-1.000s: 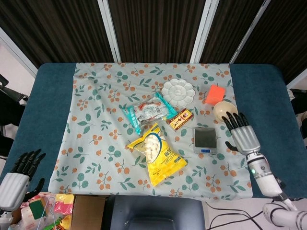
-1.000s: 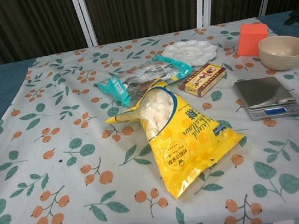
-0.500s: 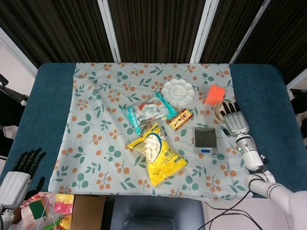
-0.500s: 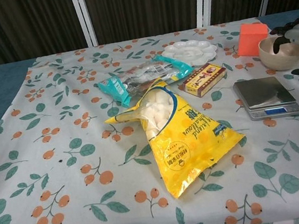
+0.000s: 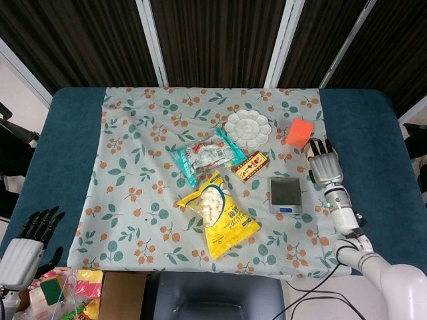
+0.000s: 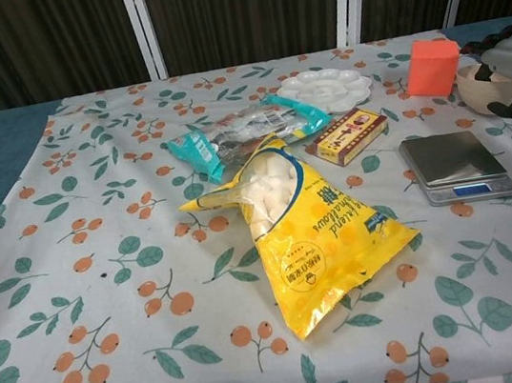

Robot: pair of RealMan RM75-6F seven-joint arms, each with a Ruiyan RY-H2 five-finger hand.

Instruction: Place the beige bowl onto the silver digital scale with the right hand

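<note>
Step in hand: the reach-and-grasp. The right hand lies over the beige bowl, covering most of it in the head view; in the chest view its dark fingers drape over the rim at the far right edge. Whether the fingers have actually closed on the rim cannot be told; the bowl appears to rest on the cloth, not lifted.

The bowl sits at about 3 o'clock on the table, just beside the orange block and at roughly 1 o'clock from the silver digital scale, near it but apart.

Next move, as judged: secure a firm hold on the rim, lift clear of the cloth, carry the bowl toward 7 o'clock, and set it flat on the platform.

Materials: the bowl is smooth, matte, round and shallow, probably light and rigid. The scale is a flat brushed-metal square with a small blue display at its near edge. The floral tablecloth is soft and may drag. The yellow snack bag is glossy and crinkled.

The left hand hangs off the table at 8 o'clock, fingers apart, holding nothing.
</note>
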